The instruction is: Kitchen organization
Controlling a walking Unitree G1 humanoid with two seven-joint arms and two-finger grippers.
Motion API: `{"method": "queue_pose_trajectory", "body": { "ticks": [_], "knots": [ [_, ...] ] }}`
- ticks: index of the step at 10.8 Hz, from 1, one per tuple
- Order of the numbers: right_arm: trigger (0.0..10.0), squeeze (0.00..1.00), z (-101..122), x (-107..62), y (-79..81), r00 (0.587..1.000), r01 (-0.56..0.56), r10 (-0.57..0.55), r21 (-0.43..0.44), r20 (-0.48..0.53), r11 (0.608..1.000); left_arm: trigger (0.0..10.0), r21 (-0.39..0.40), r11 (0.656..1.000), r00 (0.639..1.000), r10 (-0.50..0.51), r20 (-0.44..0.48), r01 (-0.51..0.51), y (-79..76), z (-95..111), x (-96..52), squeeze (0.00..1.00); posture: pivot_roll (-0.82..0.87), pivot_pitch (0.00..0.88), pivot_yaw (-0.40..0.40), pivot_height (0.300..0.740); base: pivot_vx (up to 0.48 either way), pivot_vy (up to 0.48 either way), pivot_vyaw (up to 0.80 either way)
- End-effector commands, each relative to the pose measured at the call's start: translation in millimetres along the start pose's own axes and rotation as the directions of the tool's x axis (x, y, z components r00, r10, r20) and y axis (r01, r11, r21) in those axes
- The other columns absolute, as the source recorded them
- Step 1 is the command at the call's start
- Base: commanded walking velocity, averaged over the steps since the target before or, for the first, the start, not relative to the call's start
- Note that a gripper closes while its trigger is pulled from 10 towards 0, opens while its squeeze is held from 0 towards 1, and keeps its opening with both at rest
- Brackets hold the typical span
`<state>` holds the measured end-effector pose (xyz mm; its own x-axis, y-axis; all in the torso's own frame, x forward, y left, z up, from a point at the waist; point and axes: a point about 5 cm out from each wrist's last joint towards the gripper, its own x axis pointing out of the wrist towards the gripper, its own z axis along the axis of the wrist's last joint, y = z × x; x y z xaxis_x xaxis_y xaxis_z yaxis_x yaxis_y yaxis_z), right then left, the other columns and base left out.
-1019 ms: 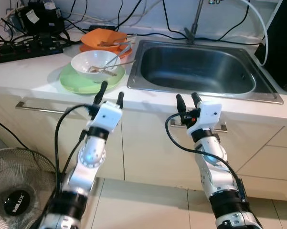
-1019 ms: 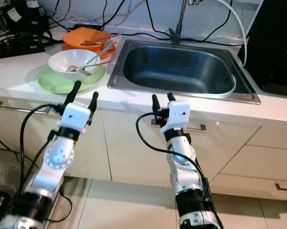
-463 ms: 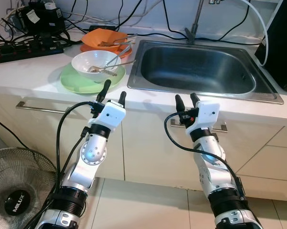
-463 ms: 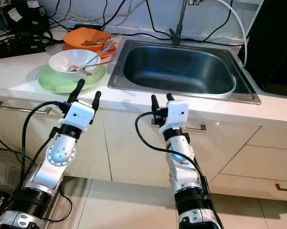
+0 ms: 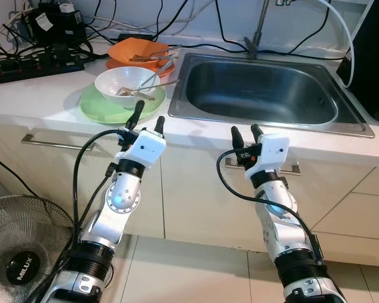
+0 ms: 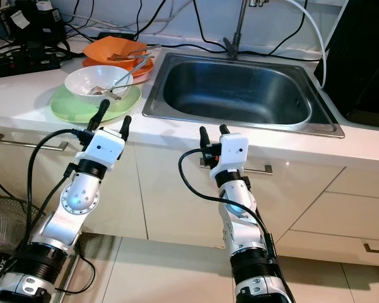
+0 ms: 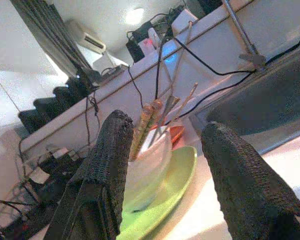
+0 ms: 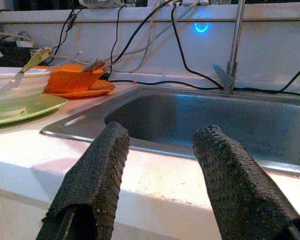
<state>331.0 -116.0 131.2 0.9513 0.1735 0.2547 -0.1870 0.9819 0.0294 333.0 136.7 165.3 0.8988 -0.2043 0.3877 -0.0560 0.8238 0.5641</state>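
Left gripper (image 5: 147, 115) is raised at the front edge of the white surface (image 5: 44, 95), left of the steel sink (image 5: 265, 91), its two black fingers (image 7: 107, 165) spread apart with nothing between them, pointing toward the green plate (image 5: 110, 108). On that plate, just left of the sink, sits a white bowl (image 5: 123, 82) with utensils (image 5: 148, 85) leaning in it, their handles reaching toward the sink. Behind the white bowl, near the sink's back left corner, an orange bowl (image 5: 134, 49) rests on an orange plate (image 5: 116, 63) and also holds cutlery. Right gripper (image 5: 244, 134) hovers in front of the sink's front rim, before the cabinet face, its fingers (image 8: 95, 185) likewise parted and empty, aimed over the basin. A faucet (image 5: 257, 28) rises behind the sink at the wall, where black cables (image 5: 176, 25) trail along the back of the surface. Farther left of the sink, beyond the dishes, lies a black power strip (image 5: 38, 65). On the floor below, left of the sink cabinet, stands a fan (image 5: 19, 252).
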Motion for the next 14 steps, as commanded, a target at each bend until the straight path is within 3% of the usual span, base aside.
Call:
{"method": "queue_pose_trajectory", "body": {
  "ticks": [1, 6, 11, 14],
  "knots": [
    [10.0, 0.00, 3.9, 4.4, 1.0, 1.000, -0.002, 0.002, 0.007, 0.011, 1.000, 10.0, 0.033, 0.999, 1.000, 0.006, 0.009, -0.006, 2.0, 2.5, 7.3, 0.00, 0.18, 0.000, -0.041, 0.740, 0.000, 0.000, 0.00],
    [10.0, 0.00, 2.9, 3.4, 1.8, 1.000, 0.003, -0.003, 0.009, 0.012, 1.000, 10.0, 0.121, 0.992, 0.999, -0.027, 0.027, 0.023, 7.5, 5.3, 28.3, 0.00, 0.17, 0.000, -0.031, 0.740, 0.000, 0.000, 0.00],
    [10.0, 0.00, 1.9, 2.3, 3.3, 1.000, 0.005, -0.006, 0.014, 0.009, 1.000, 10.0, 0.250, 0.965, 0.997, -0.068, -0.041, 0.076, 11.9, 0.5, 46.9, 0.00, 0.17, 0.000, -0.025, 0.740, 0.000, 0.000, 0.00],
    [10.0, 0.00, 0.7, 1.2, 3.8, 1.000, 0.007, -0.007, 0.017, 0.005, 1.000, 10.0, 0.288, 0.955, 0.996, -0.053, -0.066, 0.070, 16.3, -2.4, 50.8, 0.00, 0.17, 0.000, -0.024, 0.740, 0.000, 0.000, 0.00]
  ]
}}
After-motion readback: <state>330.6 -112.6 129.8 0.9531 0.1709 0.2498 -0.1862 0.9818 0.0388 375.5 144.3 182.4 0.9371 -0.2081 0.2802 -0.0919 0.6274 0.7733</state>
